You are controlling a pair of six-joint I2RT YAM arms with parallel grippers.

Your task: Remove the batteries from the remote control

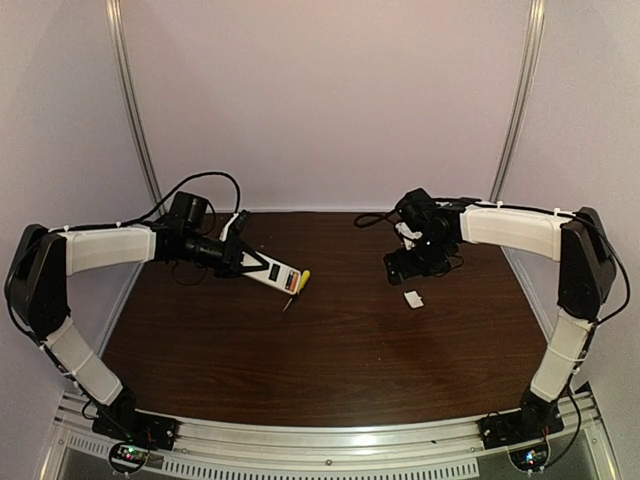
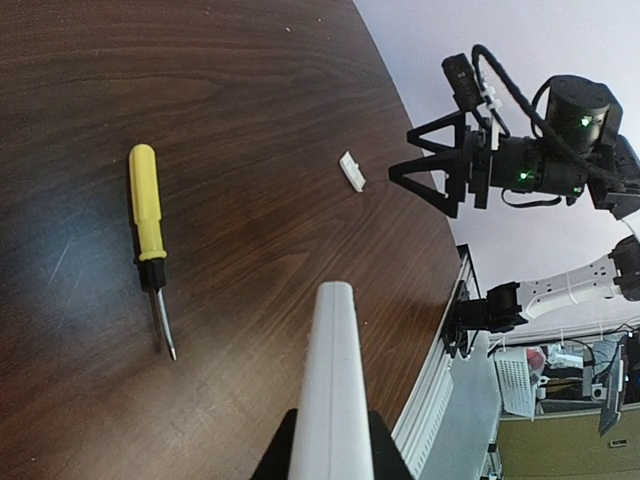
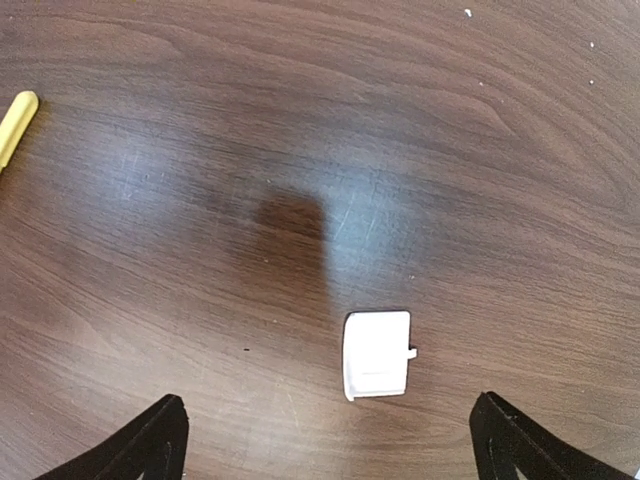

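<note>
Above the brown desk (image 1: 330, 360), the left fingers (image 1: 243, 258) pinch one end of the white remote control (image 1: 275, 273), its free end near the yellow-handled screwdriver (image 2: 148, 225) lying flat. The right fingers (image 1: 405, 268) hang spread wide over the small white cover (image 3: 377, 353).

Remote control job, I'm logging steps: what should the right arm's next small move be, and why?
Probably carry the open right gripper toward the remote control held in the left gripper: the cover lies on the table, free of its jaws, and no batteries show yet.
</note>
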